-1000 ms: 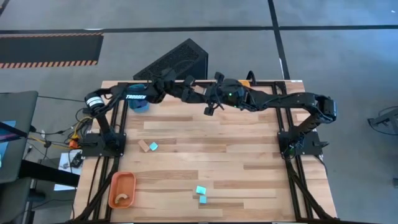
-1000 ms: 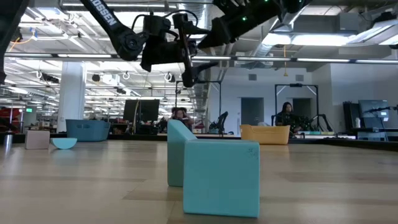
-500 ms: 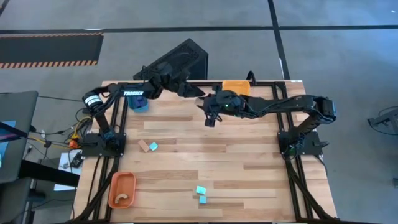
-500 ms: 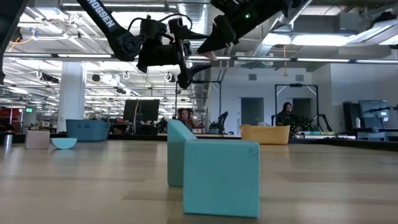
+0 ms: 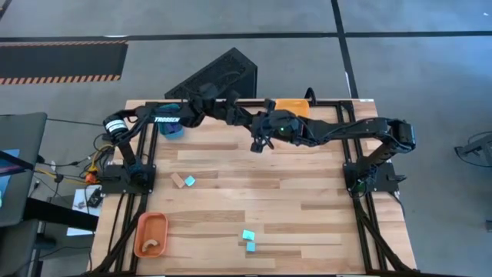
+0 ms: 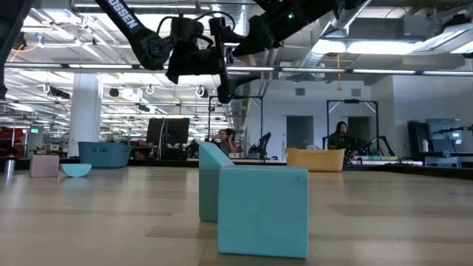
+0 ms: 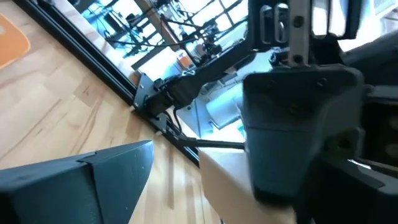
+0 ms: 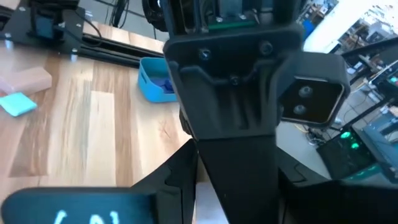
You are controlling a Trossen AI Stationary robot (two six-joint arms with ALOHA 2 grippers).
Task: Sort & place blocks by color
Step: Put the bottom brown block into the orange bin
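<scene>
Blocks still loose on the counter [image 5: 307, 192] number four: a tan block [image 5: 177, 181] touching or just beside a cyan half-round block on the left half, and two cyan cubes [image 5: 247, 235] [image 5: 250, 246] close together near the front edge. A further tan piece [image 5: 151, 246] lies in the orange tray [image 5: 151, 223] at the front left corner, and dark blue pieces show in the teal tray [image 5: 172, 129] at the far left. The yellow-orange tray [image 5: 292, 108] stands at the far edge, partly covered by the arms. Both arms are raised above the far middle of the counter, well apart from the loose blocks, with the left hand [image 5: 234, 115] and the right hand [image 5: 259, 142] very near each other. The left hand is open and the right hand is part open. The left wrist view shows a pale tan face [image 7: 221, 180] close to its camera; it is the block held by the right hand. Judged step: a transfer between the hands. Next move calls for closing the left hand on the block that the right hand holds.
</scene>
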